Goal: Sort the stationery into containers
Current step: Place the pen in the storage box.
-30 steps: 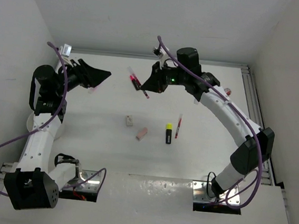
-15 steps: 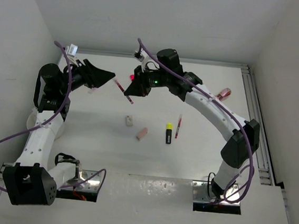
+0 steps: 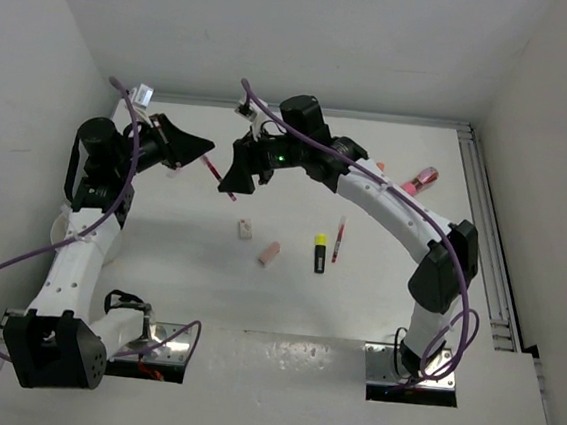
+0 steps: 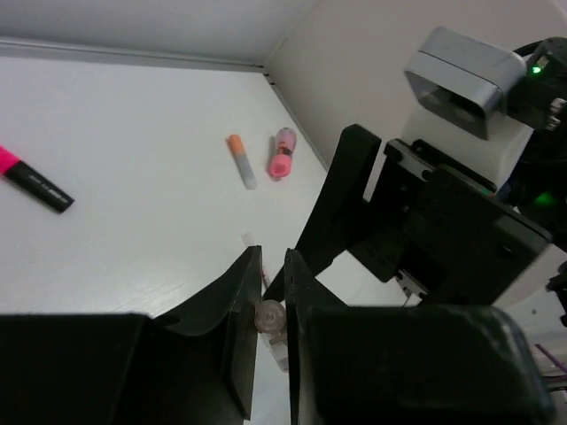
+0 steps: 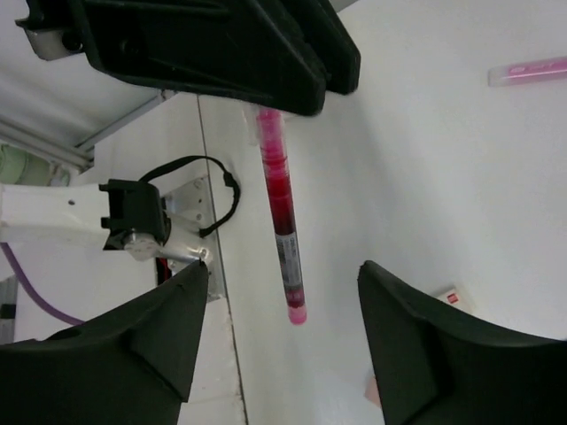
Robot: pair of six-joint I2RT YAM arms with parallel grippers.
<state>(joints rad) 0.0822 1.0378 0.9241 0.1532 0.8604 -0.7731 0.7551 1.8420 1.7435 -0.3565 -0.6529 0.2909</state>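
Grip on red pen (image 5: 282, 221): L hand (image 4: 272, 266), fingers nearly together, squeezing pen's round butt end btw them. Hangs slanted in mid-air over back-left of worktop (image 3: 285, 303), free tip pointing down, clear of the surface. Lies btw fingers of R hand (image 5: 285, 266), spread wide apart, one each side of shaft; no contact w/ either, as far as R wrist view shows. In top view, both hands nose to nose, pen bridging the gap.

Approx centre of worktop, all flat & well apart from both hands: whitish eraser (image 3: 246, 230); pinkish eraser (image 3: 268, 253) near it; yellow-capped highlighter (image 3: 319, 253); loose red pen (image 3: 339, 238) just beside highlighter on its right. Back right: stubby pink object (image 3: 425, 176), w/ orange-capped marker (image 4: 241, 161) just beside it. Pink-capped highlighter (image 4: 31, 177) flat on worktop, seen in L wrist view only. Round white tub (image 3: 58, 231) at left edge, mostly hidden behind L arm.
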